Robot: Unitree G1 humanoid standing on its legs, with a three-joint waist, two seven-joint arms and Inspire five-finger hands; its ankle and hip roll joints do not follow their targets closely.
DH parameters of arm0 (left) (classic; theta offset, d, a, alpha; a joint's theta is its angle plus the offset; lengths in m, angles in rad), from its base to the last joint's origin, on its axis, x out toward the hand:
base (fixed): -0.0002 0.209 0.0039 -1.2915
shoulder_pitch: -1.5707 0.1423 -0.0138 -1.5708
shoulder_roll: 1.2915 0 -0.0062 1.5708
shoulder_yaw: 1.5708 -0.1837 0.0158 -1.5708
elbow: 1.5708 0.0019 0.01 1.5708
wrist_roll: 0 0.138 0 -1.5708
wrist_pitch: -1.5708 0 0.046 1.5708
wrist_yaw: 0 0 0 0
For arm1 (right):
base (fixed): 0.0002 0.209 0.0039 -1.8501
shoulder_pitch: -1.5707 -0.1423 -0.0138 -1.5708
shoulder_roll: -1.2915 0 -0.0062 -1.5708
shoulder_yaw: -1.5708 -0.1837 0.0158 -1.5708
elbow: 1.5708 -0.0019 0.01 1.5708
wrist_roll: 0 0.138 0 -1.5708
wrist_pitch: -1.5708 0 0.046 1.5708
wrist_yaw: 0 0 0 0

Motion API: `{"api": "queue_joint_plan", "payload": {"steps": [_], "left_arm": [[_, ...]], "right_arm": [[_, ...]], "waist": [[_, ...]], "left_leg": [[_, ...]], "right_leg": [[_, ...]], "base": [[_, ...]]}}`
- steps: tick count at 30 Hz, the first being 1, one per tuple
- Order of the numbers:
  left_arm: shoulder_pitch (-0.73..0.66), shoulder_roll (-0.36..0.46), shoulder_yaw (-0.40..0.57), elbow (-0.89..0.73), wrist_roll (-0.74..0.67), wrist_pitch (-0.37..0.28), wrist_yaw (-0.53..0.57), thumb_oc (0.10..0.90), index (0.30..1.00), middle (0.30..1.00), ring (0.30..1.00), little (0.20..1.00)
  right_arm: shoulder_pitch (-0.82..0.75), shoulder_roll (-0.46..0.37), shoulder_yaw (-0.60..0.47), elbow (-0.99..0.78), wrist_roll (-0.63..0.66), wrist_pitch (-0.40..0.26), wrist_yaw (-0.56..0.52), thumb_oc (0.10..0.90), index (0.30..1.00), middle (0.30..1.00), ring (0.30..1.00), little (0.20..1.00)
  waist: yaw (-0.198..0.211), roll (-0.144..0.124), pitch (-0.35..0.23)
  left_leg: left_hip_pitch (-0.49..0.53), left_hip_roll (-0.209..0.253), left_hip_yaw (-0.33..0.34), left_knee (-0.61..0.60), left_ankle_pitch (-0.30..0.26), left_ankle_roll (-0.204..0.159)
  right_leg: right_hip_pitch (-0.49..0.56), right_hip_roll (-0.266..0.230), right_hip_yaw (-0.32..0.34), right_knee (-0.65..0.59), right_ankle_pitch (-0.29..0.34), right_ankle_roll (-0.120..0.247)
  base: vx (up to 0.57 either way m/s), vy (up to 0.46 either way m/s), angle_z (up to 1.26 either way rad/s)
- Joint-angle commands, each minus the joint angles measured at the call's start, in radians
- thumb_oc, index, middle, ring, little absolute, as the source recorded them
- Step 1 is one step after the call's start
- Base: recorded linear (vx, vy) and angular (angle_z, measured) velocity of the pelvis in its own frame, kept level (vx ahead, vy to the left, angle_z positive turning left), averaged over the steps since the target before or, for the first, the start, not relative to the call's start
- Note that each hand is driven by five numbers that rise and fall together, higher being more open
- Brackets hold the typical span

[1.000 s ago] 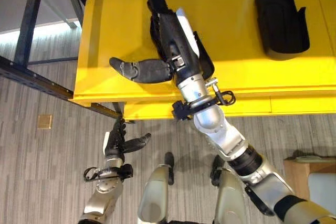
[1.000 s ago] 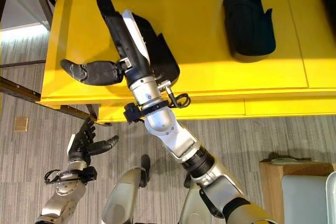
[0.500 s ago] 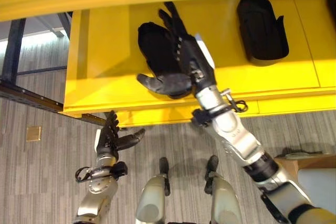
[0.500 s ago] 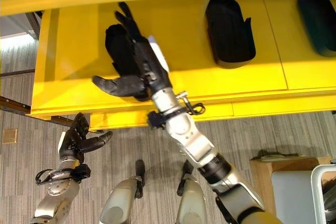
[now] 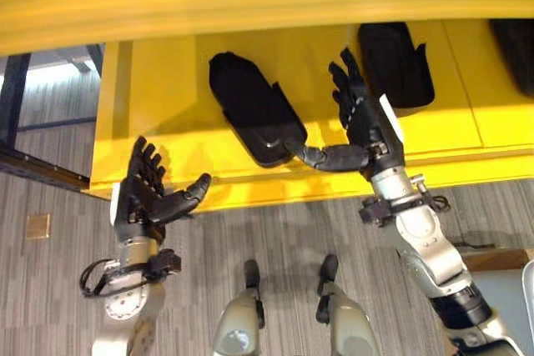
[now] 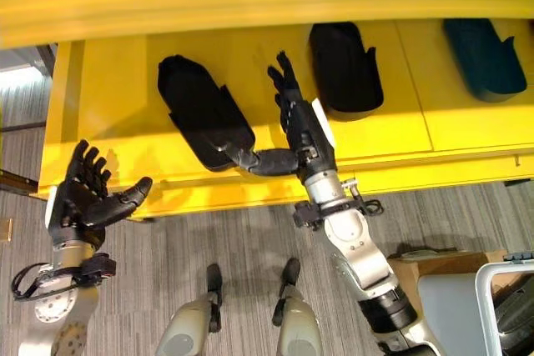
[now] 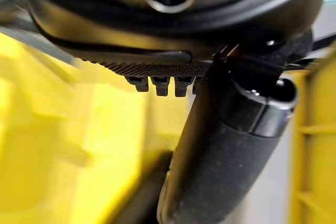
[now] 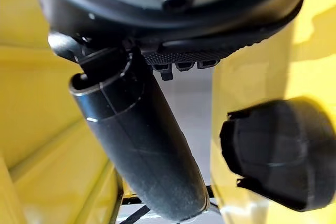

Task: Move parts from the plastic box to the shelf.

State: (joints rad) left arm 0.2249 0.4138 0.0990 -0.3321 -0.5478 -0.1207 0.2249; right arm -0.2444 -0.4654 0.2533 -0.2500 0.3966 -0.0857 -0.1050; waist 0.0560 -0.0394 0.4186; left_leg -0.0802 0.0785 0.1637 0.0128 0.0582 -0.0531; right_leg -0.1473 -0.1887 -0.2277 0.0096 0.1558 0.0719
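With the black part (image 5: 253, 111) lying on the yellow shelf (image 5: 167, 81), the spread right hand (image 5: 360, 122), its thumb seemingly touching it, should lift clear without nudging, while the left hand (image 5: 142, 198) hangs spread below.

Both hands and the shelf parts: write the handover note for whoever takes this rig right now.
Right hand: open, fingers straight, over the yellow shelf, its thumb tip by the near end of the leftmost black part; it holds nothing.
Left hand: open and empty, raised in front of the shelf's left front edge.
Parts: the leftmost black part lies on the shelf; a second black part and a teal part lie further right.
Done: three parts are on the shelf.
Left: fetch more from the box, if any remain; that cannot be told from here.
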Motion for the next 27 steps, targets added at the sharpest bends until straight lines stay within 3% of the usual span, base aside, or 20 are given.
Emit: {"api": "queue_joint_plan", "payload": {"steps": [1,13,27], "left_arm": [[0.035,0.058,0.038,-0.089,-0.034,-0.122,-0.032,0.900,1.000,1.000,1.000,1.000],[-0.074,0.046,0.027,-0.095,-0.046,-0.139,-0.008,0.900,1.000,1.000,1.000,1.000],[-0.264,-0.012,0.037,0.242,0.022,-0.125,0.129,0.900,1.000,1.000,1.000,1.000]], "right_arm": [[-0.045,0.008,-0.030,-0.132,0.036,-0.113,0.029,0.900,1.000,1.000,1.000,1.000],[0.059,-0.022,-0.045,-0.144,0.078,-0.102,0.086,0.900,1.000,1.000,1.000,1.000],[0.071,-0.024,-0.059,-0.131,0.074,-0.093,0.083,0.900,1.000,1.000,1.000,1.000]], "waist": [[-0.012,-0.016,-0.154],[-0.045,-0.009,-0.186],[-0.094,-0.019,-0.170]], "left_leg": [[0.009,0.061,-0.024,-0.042,0.025,-0.042],[0.063,0.093,-0.011,-0.043,0.016,-0.056],[0.079,0.104,0.035,-0.030,0.005,-0.058]], "right_leg": [[0.025,-0.111,-0.009,0.027,-0.010,0.121],[0.059,-0.088,0.004,0.037,-0.039,0.114],[0.016,-0.078,0.060,0.073,-0.050,0.112]], "base": [[0.00,0.000,0.00],[0.04,-0.018,-0.01],[0.01,0.015,-0.15]]}}
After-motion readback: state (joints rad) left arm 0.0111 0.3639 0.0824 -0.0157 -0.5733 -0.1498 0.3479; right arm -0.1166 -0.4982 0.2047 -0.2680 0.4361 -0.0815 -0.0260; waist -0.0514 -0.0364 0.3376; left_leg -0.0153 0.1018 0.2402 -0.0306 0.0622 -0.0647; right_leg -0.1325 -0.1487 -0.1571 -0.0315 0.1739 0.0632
